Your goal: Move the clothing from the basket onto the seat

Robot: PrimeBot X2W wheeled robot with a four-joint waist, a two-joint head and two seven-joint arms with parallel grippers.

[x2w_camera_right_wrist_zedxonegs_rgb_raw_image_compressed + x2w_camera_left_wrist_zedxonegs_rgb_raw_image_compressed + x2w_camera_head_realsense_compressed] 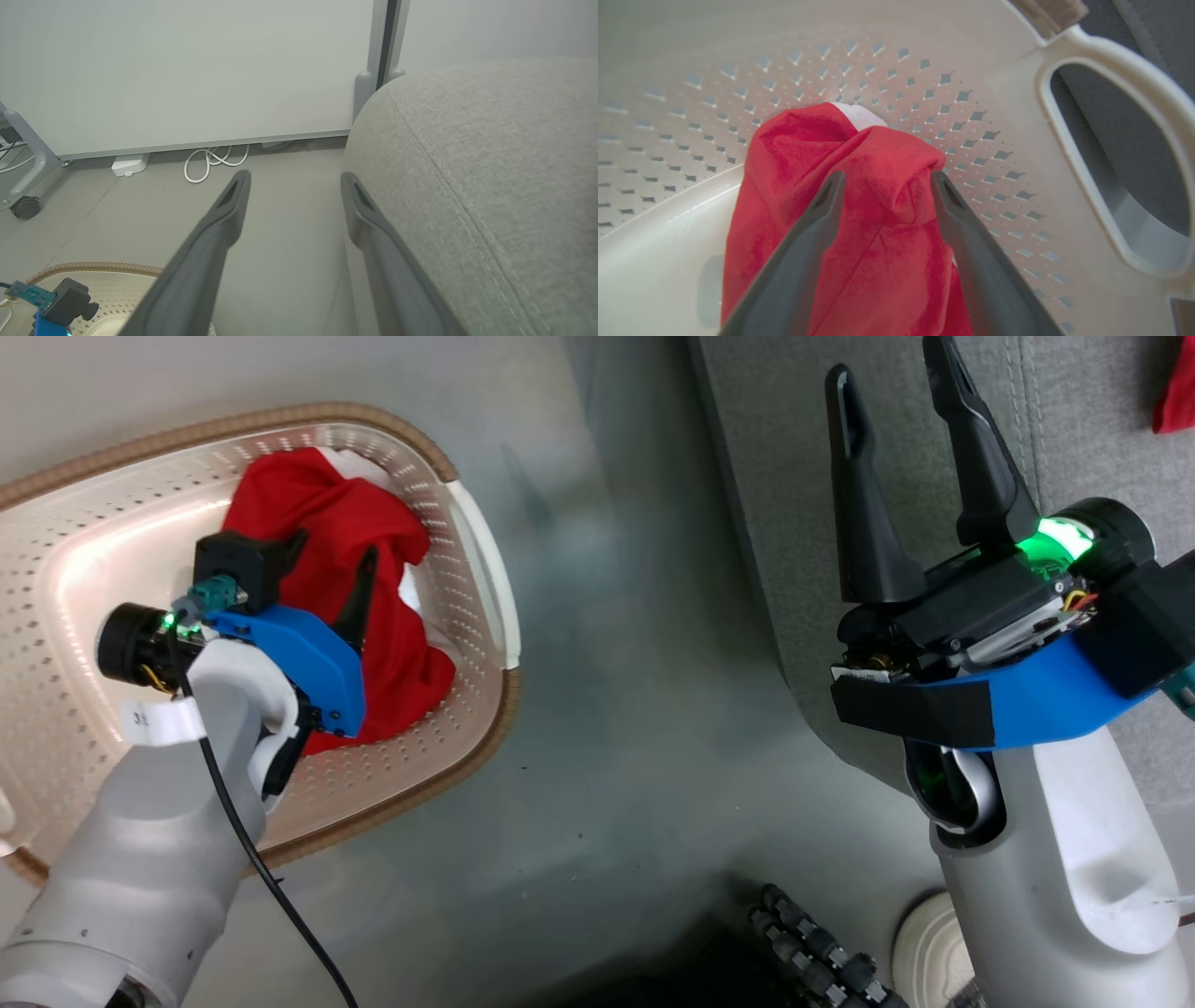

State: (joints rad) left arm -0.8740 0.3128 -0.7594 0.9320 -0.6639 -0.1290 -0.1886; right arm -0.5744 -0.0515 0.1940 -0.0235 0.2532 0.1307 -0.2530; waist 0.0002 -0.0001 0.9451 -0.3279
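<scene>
Seen from the head, the left claw (336,546) hangs inside the basket (485,728). Its fingers are apart on either side of the crumpled red garment (317,495), set to pinch it, I'd say. The right claw (889,359) is spread and empty over the seat (794,448), where another red piece (1176,392) lies. The left wrist shows a raised fold between the open fingers, not yet squeezed. The right wrist looks past the seat's edge to the floor (280,261).

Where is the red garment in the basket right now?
The garment lies in the head view's left, bunched against the basket wall nearest the seat, with the open left tool over it.
</scene>
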